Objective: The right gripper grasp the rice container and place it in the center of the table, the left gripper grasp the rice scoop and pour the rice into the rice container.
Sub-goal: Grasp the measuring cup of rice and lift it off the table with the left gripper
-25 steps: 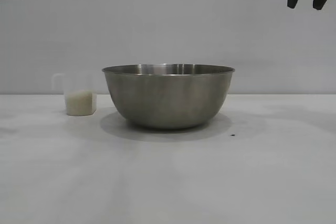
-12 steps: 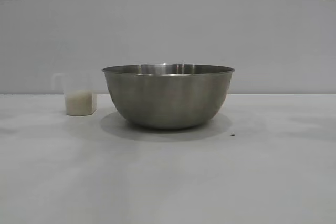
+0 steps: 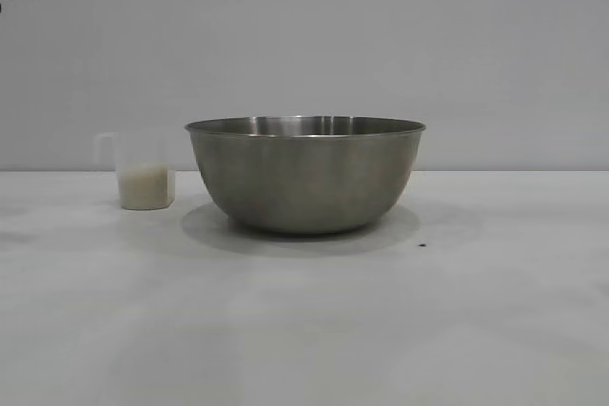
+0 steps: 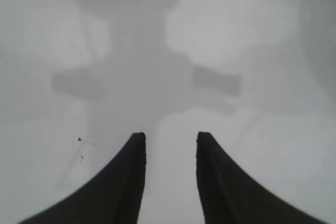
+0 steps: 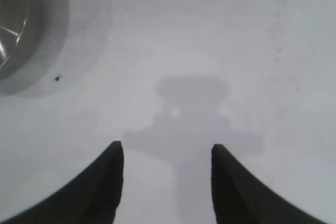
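Left to right in the exterior view: part of the left arm sits at the top-left corner, above the scene. The rice scoop (image 3: pixel 145 172) stands upright on the table (image 3: pixel 304 330), rice (image 3: pixel 146 186) filling its lower part, handle toward the left. It is just beside the rice container (image 3: pixel 305 174), left of it, not touching. The container is upright at about mid-table, apparently empty; a tiny dark speck (image 3: pixel 422 244) lies near its right base. The right arm is out of the exterior view.

Step in hand, as I judge it: the container looks placed, so next is the left arm's scoop grasp. To do it well: come down on the handle side, pinch the handle or the cup wall squarely, keep it level while lifting so no rice spills, clear the container's rim before tipping.

Left gripper (image 4: pixel 171 139): fingers partly spread, nothing between them, hovering over bare table with its shadow below; the scoop's edge just shows at the top right of its wrist view.

Right gripper (image 5: pixel 167 148): fingers spread a little wider, empty, over bare table, the container's edge (image 5: pixel 26 24) and the speck off to one side.
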`<state>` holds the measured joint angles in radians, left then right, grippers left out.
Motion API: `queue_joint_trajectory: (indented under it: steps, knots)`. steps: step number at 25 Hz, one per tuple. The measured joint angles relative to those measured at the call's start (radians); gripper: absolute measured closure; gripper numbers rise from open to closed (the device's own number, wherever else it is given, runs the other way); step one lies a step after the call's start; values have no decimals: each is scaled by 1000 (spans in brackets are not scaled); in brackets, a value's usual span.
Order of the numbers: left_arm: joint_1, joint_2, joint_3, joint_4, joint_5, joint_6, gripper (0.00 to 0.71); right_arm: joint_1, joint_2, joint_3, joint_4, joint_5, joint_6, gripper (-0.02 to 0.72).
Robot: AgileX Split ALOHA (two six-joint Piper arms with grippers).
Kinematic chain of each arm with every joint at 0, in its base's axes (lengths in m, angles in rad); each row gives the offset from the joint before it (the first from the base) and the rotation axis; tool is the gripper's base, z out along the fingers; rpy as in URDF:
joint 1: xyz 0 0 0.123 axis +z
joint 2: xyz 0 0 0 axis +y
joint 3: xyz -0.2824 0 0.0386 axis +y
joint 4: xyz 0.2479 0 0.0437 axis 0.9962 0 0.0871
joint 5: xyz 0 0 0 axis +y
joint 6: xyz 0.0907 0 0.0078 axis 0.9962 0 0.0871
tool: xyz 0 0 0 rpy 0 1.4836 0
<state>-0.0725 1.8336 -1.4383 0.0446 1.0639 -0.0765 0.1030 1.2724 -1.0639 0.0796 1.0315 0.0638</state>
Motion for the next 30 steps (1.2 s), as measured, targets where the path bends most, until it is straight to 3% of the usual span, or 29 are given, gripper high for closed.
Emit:
queue_joint_trajectory:
  steps: [22, 30]
  knots:
    - [0, 0, 0, 0, -10, 0, 459, 0, -657, 442, 0, -33, 1, 376]
    - [0, 0, 0, 0, -10, 0, 459, 0, -908, 528, 0, 8, -1, 376]
